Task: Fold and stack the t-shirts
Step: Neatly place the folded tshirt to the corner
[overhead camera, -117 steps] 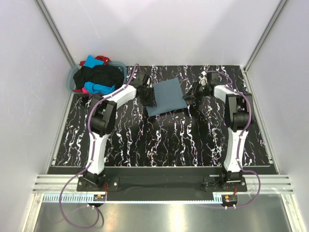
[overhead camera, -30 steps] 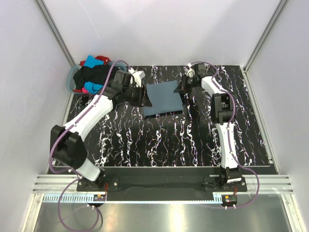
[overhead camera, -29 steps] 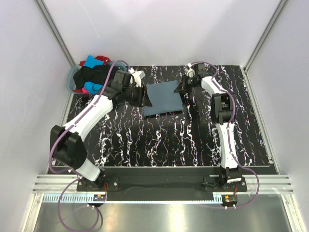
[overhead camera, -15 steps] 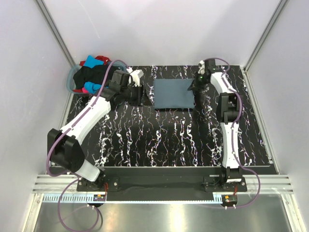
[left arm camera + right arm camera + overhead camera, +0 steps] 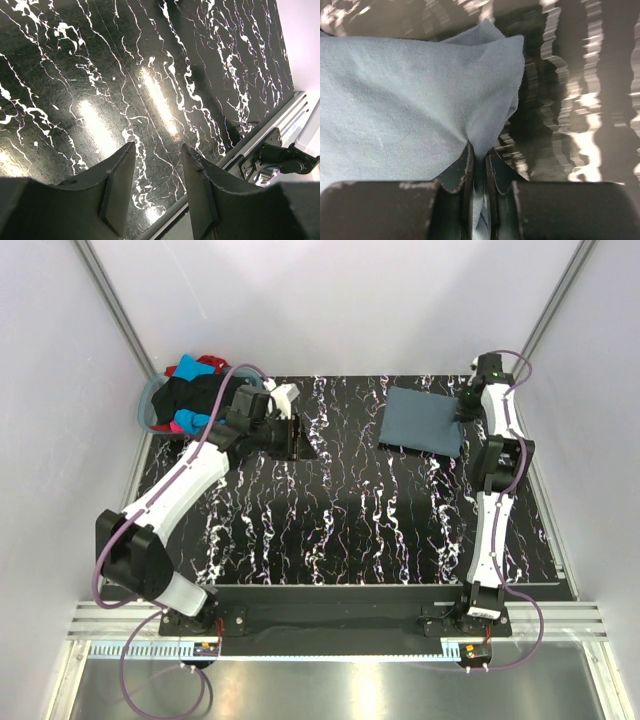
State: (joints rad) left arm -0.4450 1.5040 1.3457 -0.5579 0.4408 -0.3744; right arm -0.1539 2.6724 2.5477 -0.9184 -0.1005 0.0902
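Folded slate blue-grey fabric t-shirt (image 5: 423,422), upper right: looks soft, light, limp.
Right end effector (image 5: 479,156) pinches its right edge, likely the best hold; left end effector (image 5: 158,149) spread, empty.

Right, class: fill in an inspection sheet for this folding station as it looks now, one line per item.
Surface: black table with white veining, glossy.
Job's things: folded blue-grey t-shirt at far right; heaped t-shirts in the basket at far left.
Clutter: nothing seen.
Grippers: left gripper open, holding nothing; right gripper pinching the folded blue-grey t-shirt's edge.
Cables: purple cables looped along both arms.
Surroundings: white walls; metal rail at near edge.
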